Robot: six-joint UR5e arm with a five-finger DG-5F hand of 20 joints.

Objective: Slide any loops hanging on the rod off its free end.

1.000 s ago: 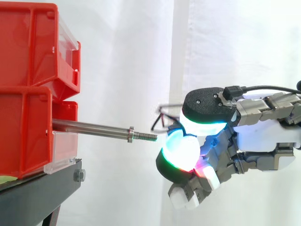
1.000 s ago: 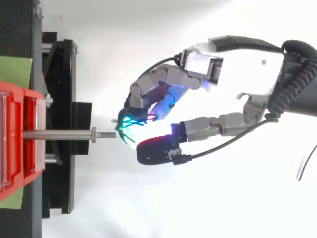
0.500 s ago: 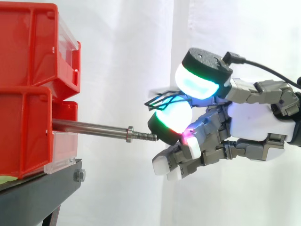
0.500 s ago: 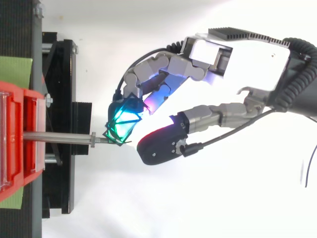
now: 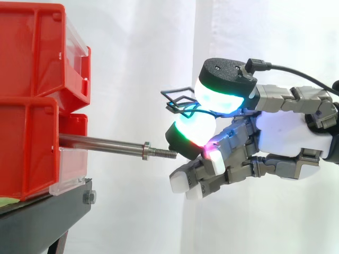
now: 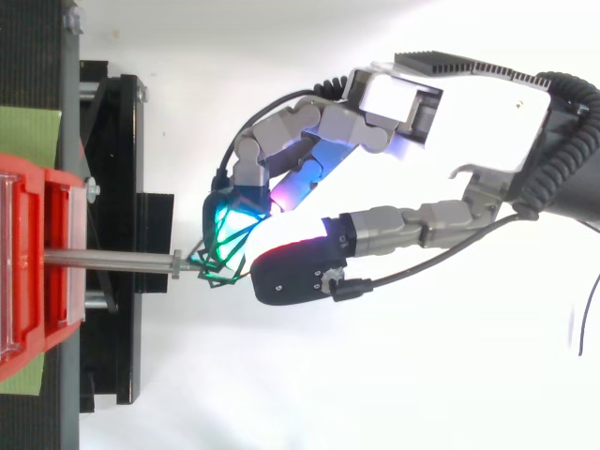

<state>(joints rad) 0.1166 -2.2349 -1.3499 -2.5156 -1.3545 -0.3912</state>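
A steel rod [image 5: 100,143] juts right out of the lower red bin [image 5: 26,148] and ends in a nut and a bare threaded tip [image 5: 167,153]. No loop hangs on it. My hand [image 5: 286,135] sits just right of that tip, with a thin black wire loop [image 5: 177,101] pinched between two glowing pads [image 5: 193,129]. The loop sticks out to the left, a little above the tip and clear of the rod. From above, the loop [image 6: 217,262] overlaps the end of the rod [image 6: 112,260], and the hand [image 6: 450,103] reaches in from the right.
Two red bins are stacked on a black stand [image 5: 47,211] at the left, the upper bin [image 5: 37,53] overhanging the rod's root. A white curtain hangs behind. A green patch [image 6: 28,131] lies on the stand in the top view.
The hand rose and moved left toward the rod's tip. The upper pad lifted, then came down again over the loop, which now sticks out farther left above the tip.
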